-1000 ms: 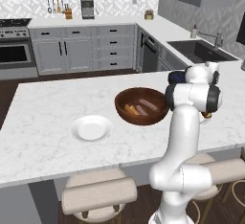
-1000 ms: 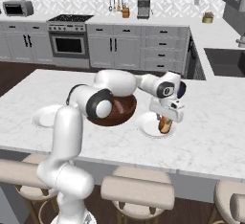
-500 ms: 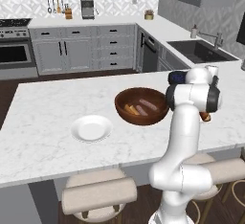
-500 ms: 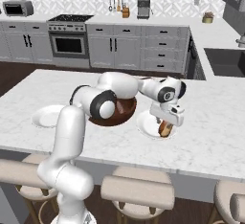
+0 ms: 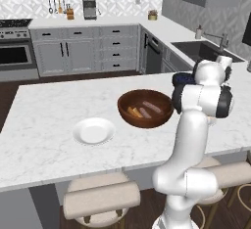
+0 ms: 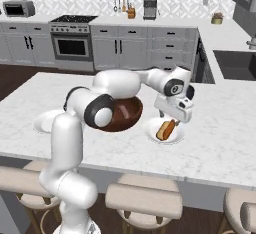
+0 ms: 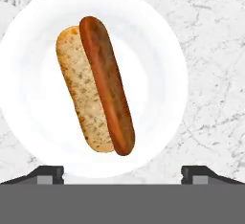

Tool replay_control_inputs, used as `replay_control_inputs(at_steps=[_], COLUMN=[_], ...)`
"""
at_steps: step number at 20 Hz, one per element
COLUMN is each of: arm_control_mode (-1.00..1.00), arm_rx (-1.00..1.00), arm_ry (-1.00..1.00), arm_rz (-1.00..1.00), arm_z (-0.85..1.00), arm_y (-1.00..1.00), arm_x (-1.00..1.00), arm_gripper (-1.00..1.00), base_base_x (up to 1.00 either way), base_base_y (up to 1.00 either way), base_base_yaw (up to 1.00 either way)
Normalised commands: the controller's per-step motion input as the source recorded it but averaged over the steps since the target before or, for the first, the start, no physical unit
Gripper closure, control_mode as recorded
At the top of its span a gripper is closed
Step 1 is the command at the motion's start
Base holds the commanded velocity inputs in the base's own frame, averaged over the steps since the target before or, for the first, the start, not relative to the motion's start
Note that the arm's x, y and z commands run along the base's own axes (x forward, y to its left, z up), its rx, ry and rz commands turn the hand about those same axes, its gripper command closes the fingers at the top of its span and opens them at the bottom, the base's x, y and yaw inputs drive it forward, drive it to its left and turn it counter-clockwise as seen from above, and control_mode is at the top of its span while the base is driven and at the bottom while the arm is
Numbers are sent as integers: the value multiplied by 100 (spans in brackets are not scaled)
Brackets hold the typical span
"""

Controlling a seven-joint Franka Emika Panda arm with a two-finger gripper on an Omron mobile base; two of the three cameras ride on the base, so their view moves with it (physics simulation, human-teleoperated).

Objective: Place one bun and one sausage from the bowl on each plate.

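1. Now, at centre frame in the right base view, your two-finger gripper [image 6: 172,119] hangs just above the near small round white plate [image 6: 150,129], its jaws spread wide and empty; in the hand view the two dark fingertips [image 7: 48,174] stand far apart at the bottom edge.
2. On that plate a speckled tan bun [image 7: 81,89] lies lengthwise with a long reddish-brown sausage [image 7: 106,84] resting along its side, touching it; both sit well inside the rim.
3. Left of the plate, the large dark reddish-brown wooden bowl [image 6: 127,119] holds more food: the left base view shows pale and brownish pieces [image 5: 142,110] at its bottom, too small to name apart.
4. At lower left of the left base view, the second small white plate [image 5: 94,131] sits bare on the white marble island counter [image 5: 49,105], near the bowl.
5. To finish this step well, judging from the open jaws, lift straight up so that neither fingertip brushes the sausage off the bun, and clear the plate before you swing.
6. Next, by this reading, go over the bowl's rim rather than across it, and pick one bun or one sausage singly for the bare plate.
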Motion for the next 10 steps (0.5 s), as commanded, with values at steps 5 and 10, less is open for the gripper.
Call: replay_control_inputs(at_steps=[5, 10], arm_control_mode=[-100, -100], arm_rx=[-6, -13], arm_ry=[-5, 1], arm_rz=[10, 17], arm_z=[76, 32], arm_y=[100, 100], arm_x=[-44, -4], arm_gripper=[-100, -100], base_base_x=[0, 0], base_base_y=[0, 0], base_base_yaw=[0, 0])
